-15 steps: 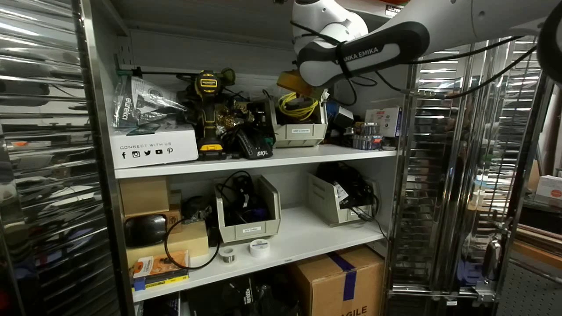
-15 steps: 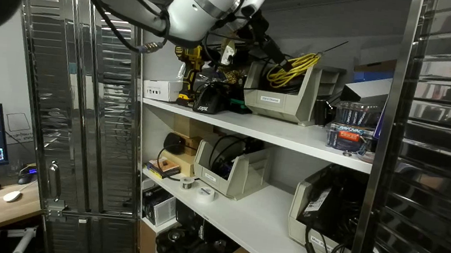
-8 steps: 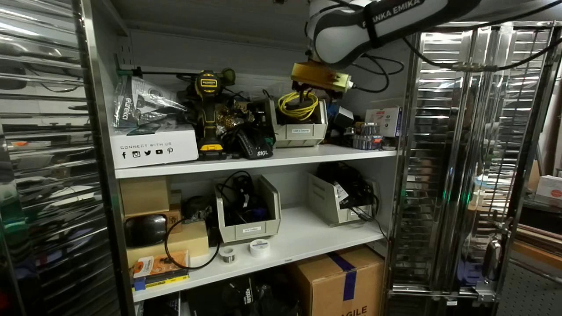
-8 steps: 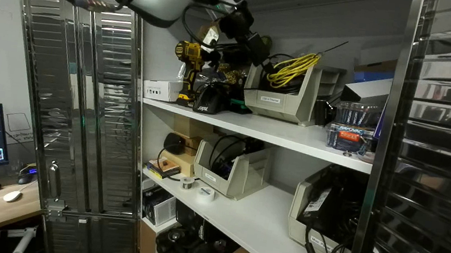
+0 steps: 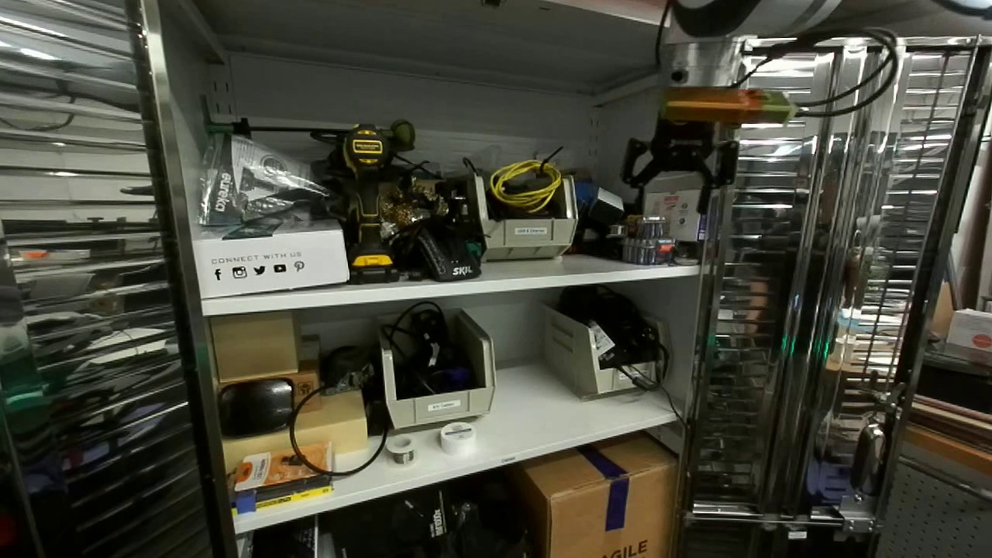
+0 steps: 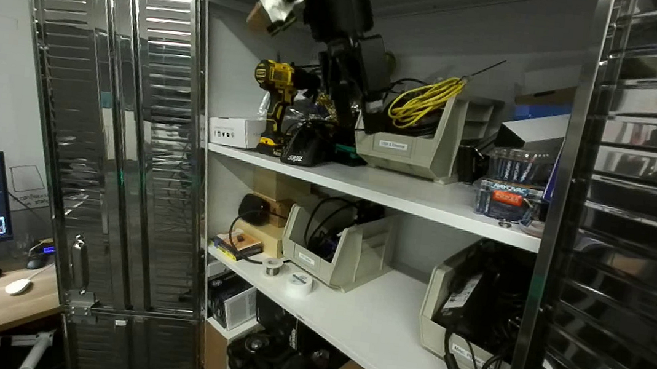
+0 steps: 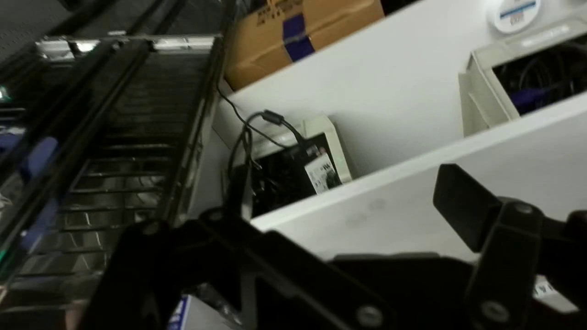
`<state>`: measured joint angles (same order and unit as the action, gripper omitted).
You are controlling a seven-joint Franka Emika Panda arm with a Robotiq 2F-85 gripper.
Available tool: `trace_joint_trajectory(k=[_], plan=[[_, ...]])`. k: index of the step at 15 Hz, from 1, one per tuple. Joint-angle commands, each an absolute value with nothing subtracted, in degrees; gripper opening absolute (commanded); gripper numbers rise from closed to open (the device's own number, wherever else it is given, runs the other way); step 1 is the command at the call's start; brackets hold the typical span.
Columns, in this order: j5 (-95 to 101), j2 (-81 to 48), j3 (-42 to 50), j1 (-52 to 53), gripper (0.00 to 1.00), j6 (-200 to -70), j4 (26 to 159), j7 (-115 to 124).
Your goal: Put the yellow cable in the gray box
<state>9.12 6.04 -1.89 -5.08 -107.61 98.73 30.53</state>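
The fingers (image 7: 463,201) of the gripper (image 5: 669,195) are spread wide and pointed downward. Between them, in the wrist view, the white upper shelf (image 7: 403,215) is seen. Lower and to the right of them, in an exterior view, Rayovac batteries (image 6: 506,198) are stacked on that shelf. To their left and apart from them, in an exterior view, the yellow cable (image 5: 527,186) is laid in a loose coil at the top of the gray USB & Ethernet bin (image 5: 504,244). Farther left, a yellow-and-black power drill (image 5: 368,194) is stood upright, and past it a white carton (image 5: 271,263) is topped by a clear bag (image 5: 267,182). Below the fingers, on the middle shelf (image 5: 535,395), an adapter (image 6: 462,302) and black cords (image 6: 453,367) are held in another gray bin (image 5: 570,353). Lowest, a cardboard box (image 5: 577,496) is banded with purple tape (image 5: 618,504).
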Motion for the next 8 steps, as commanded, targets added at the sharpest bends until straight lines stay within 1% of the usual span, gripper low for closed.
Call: trace_joint_trajectory(k=[1, 2, 3, 8], plan=[[4.44, 13.85, 2.26, -5.42, 1.00, -96.69, 104.00, 17.52], [4.60, 14.69, 3.15, -5.50, 1.00, -92.38, 103.76, 14.46], [6.20, 11.53, 2.12, -5.27, 1.00, -96.22, 101.77, 19.73], [6.13, 11.45, 2.41, -5.29, 1.00, -95.50, 102.20, 19.01]])
